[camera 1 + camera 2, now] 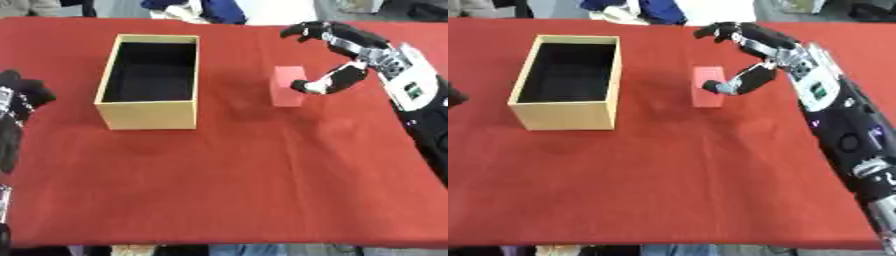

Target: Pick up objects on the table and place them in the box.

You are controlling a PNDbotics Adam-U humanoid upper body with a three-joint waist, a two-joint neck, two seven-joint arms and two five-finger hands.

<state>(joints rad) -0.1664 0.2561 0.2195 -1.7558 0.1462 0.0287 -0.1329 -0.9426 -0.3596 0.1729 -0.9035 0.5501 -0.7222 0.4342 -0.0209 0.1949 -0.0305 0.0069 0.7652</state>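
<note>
Red block [287, 86] beside right robot hand [354, 55]

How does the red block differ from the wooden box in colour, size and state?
The red block is a lighter, pinker red than the cloth, while the wooden box is pale tan with a dark inside. The block is much smaller than the box. The block looks solid; the box is open on top, and nothing shows inside it. The right hand is at the block, thumb above it; no hand is at the box. Both stand on the cloth.

A red-clothed table [219, 190] fills the view; beyond it, perhaps grey floor.
</note>
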